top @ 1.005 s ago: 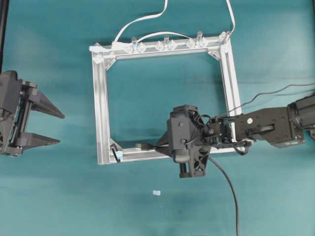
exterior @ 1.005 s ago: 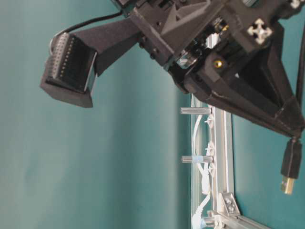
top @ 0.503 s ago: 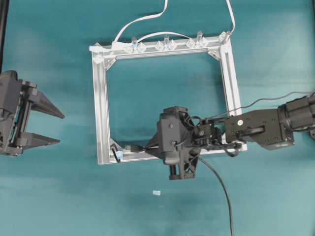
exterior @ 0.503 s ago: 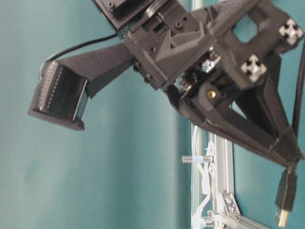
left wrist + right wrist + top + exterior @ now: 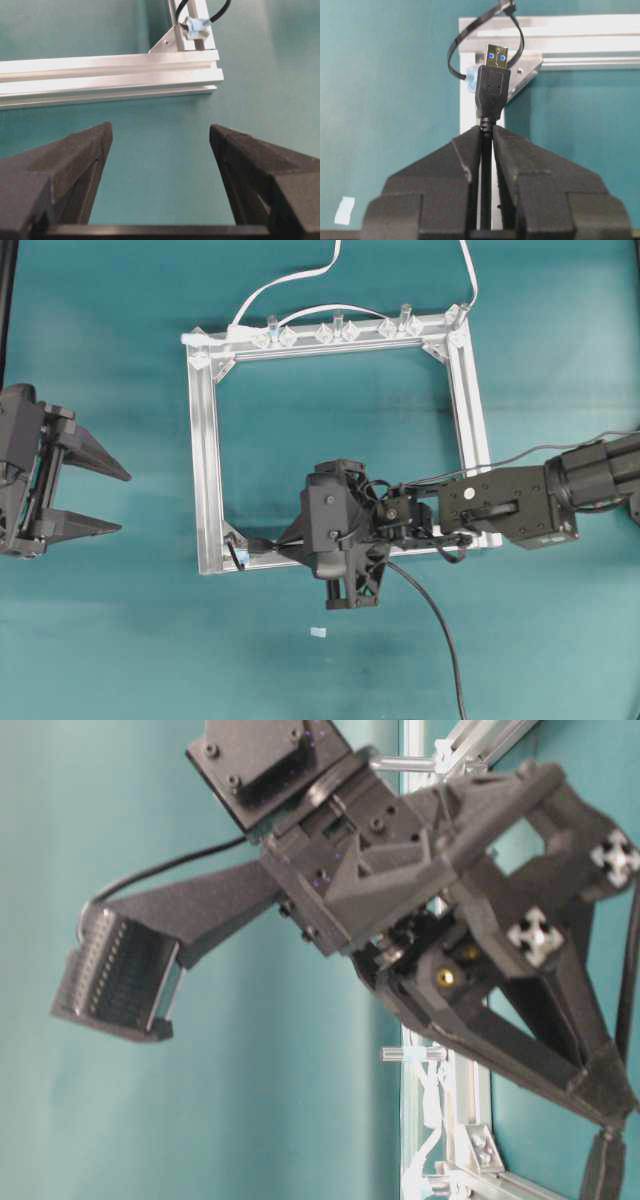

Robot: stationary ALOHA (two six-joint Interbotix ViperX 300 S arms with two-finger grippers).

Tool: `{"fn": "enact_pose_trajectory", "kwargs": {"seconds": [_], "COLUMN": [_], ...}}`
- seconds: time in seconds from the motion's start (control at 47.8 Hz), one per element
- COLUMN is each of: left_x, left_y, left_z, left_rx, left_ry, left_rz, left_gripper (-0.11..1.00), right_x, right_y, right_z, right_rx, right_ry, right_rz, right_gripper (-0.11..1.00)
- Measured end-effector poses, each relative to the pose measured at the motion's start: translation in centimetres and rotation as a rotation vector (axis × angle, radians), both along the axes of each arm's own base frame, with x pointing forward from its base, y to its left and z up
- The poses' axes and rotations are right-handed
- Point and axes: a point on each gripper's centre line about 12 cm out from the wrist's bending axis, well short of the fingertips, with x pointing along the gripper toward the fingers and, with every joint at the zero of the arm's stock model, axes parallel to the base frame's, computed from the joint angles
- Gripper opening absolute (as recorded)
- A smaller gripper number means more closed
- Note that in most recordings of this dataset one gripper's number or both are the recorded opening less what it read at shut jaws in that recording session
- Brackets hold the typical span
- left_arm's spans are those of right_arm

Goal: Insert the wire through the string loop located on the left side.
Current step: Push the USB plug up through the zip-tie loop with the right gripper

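Note:
The wire (image 5: 440,630) is a thin black cable with a silver-tipped plug (image 5: 492,82). My right gripper (image 5: 487,129) is shut on it just behind the plug. The string loop (image 5: 470,27) is a thin dark ring at the near left corner of the silver frame (image 5: 205,460). In the right wrist view the plug's tip lies within the loop's outline; whether it has passed through cannot be told. Overhead, the right gripper (image 5: 278,544) points left at the loop (image 5: 237,555). My left gripper (image 5: 125,502) stands open and empty left of the frame, facing that corner (image 5: 200,75).
A white cable (image 5: 290,280) runs through clear clips (image 5: 335,330) on the frame's far bar. A small white scrap (image 5: 318,632) lies on the teal table in front of the frame. The right arm (image 5: 510,505) lies across the frame's near right corner.
My right gripper has carried the plug leftward along the frame's near bar, up to the loop corner. The left gripper has not moved.

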Motion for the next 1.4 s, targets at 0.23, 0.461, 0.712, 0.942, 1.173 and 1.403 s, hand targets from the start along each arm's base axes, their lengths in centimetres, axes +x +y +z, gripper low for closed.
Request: {"fn": "enact_pose_trajectory", "kwargs": {"seconds": [0.23, 0.461, 0.712, 0.942, 1.173, 1.403], "left_x": [0.0, 0.0, 0.0, 0.0, 0.0, 0.0], "left_y": [0.0, 0.0, 0.0, 0.0, 0.0, 0.0], "left_z": [0.0, 0.0, 0.0, 0.0, 0.0, 0.0], "left_rx": [0.0, 0.001, 0.0, 0.0, 0.0, 0.0], "left_ry": [0.0, 0.0, 0.0, 0.002, -0.002, 0.0], "left_rz": [0.0, 0.001, 0.0, 0.0, 0.0, 0.0], "left_gripper": [0.8, 0.8, 0.8, 0.8, 0.8, 0.8], "right_x": [0.5, 1.2, 1.9, 2.4, 2.8, 3.2], "right_y": [0.1, 0.1, 0.3, 0.4, 0.4, 0.5], "right_z": [-0.3, -0.6, -0.8, -0.7, -0.7, -0.7], "right_rx": [0.0, 0.001, 0.001, 0.003, 0.003, 0.004], "right_ry": [0.002, 0.0, -0.005, -0.012, -0.017, -0.023], "right_rz": [0.0, -0.002, 0.0, -0.001, -0.002, -0.002], "right_gripper": [0.1, 0.1, 0.1, 0.1, 0.1, 0.1]}}
